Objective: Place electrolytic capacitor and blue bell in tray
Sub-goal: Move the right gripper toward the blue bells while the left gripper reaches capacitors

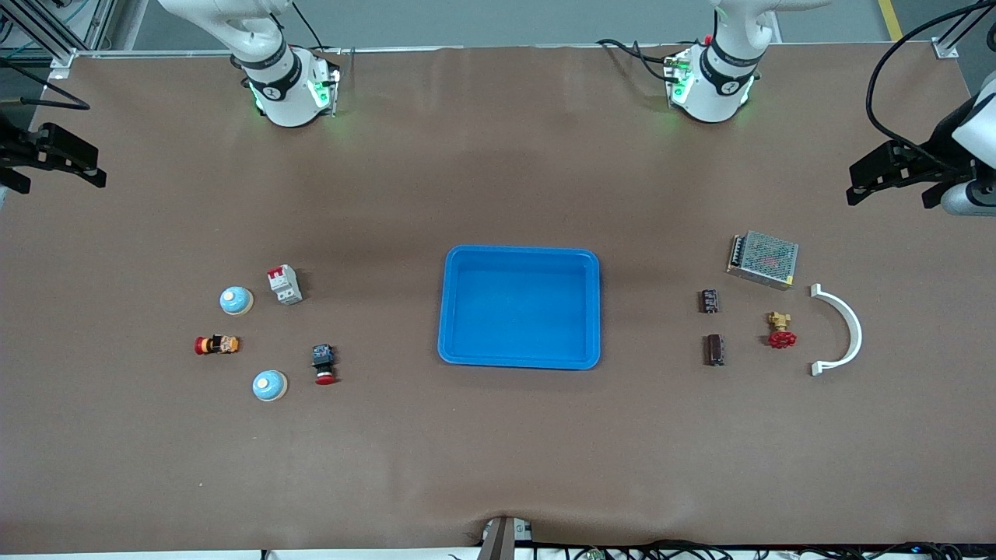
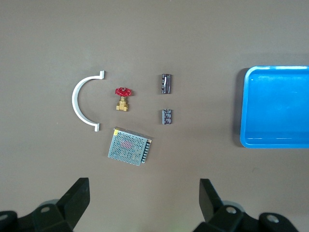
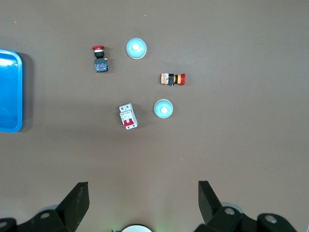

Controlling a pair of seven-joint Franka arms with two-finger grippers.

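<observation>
Fingers wide on left gripper [image 2: 142, 205] and right gripper [image 3: 142, 205], both empty, parked at surface ends. Tray [image 1: 459, 311] central, empty. Risk: twin bells [image 1: 236, 300], twin capacitors [image 1: 709, 301]; wrong-part pick, roll-away.

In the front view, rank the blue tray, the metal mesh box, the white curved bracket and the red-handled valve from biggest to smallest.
1. Tray
2. Mesh box and curved bracket: too alike to rank
3. Valve
</observation>
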